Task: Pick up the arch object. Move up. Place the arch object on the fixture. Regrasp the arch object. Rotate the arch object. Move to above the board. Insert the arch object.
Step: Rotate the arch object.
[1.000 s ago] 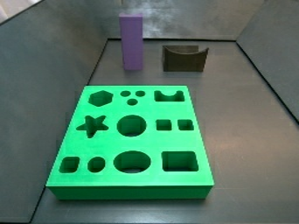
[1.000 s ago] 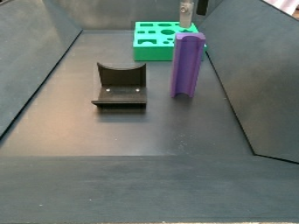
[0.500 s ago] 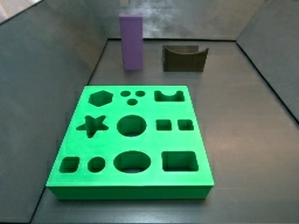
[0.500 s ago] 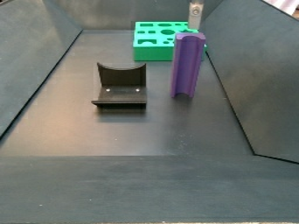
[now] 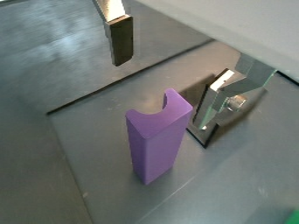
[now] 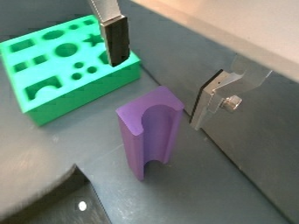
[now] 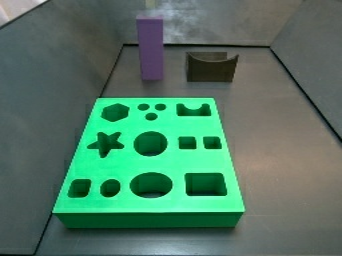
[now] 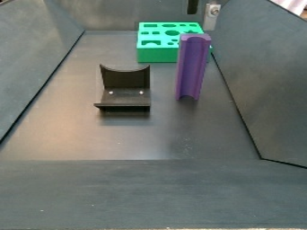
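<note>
The purple arch object stands upright on the dark floor beyond the green board, its scooped end up. In both wrist views my gripper hangs above it, open and empty, with one finger and the other finger wide apart on either side of the block's top. In a side view only a bit of the gripper shows at the upper edge, above the arch object. The dark fixture stands beside the arch object.
The board has several cut-out holes, with an arch-shaped one at its corner nearest the fixture. Grey walls slope up around the floor on all sides.
In the side view that shows it, my gripper has turned in place at the upper edge, above the arch object. The arch object, fixture and board have not moved.
</note>
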Motion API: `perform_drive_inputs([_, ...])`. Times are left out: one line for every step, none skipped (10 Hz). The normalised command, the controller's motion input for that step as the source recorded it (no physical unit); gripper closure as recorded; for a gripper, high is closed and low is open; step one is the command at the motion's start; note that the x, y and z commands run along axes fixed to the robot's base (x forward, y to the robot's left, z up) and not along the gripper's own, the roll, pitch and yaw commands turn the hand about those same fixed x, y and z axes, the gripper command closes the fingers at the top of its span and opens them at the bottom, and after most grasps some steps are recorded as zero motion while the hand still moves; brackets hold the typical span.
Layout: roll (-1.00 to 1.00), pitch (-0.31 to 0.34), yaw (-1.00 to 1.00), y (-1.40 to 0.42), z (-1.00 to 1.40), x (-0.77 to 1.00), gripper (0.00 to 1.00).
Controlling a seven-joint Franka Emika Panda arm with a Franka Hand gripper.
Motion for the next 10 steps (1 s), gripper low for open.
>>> perform_drive_inputs([0.00, 0.017, 1.00, 0.00, 0.01, 0.01, 0.00])
perform_drive_inputs([0.00, 0.018, 1.00, 0.00, 0.01, 0.01, 0.00])
perform_drive_inputs([0.00, 0.019, 1.00, 0.00, 0.01, 0.01, 0.00])
perform_drive_inputs([0.00, 0.020, 1.00, 0.00, 0.01, 0.01, 0.00])
perform_drive_inputs([0.00, 0.021, 1.00, 0.00, 0.01, 0.01, 0.00])
perform_drive_inputs([0.00, 0.022, 1.00, 0.00, 0.01, 0.01, 0.00])
perform_drive_inputs([0.00, 0.024, 1.00, 0.00, 0.01, 0.01, 0.00])
perform_drive_inputs([0.00, 0.026, 1.00, 0.00, 0.01, 0.01, 0.00])
perform_drive_inputs([0.00, 0.028, 1.00, 0.00, 0.01, 0.01, 0.00])
perform_drive_inputs([0.00, 0.031, 1.00, 0.00, 0.01, 0.01, 0.00])
